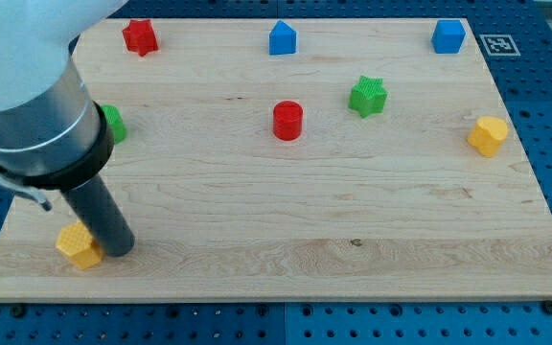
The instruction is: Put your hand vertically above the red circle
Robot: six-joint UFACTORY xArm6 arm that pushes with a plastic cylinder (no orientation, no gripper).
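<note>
Hand well left of red circle

green block: the arm's grey housing is covering its left part near the board's left edge, so its shape is not showing
yellow block: the rod is hiding its right side by the board's bottom-left corner
my tip: sitting just right of that yellow block, seemingly touching it
arm: the view's top and left edges are cutting it off
</note>
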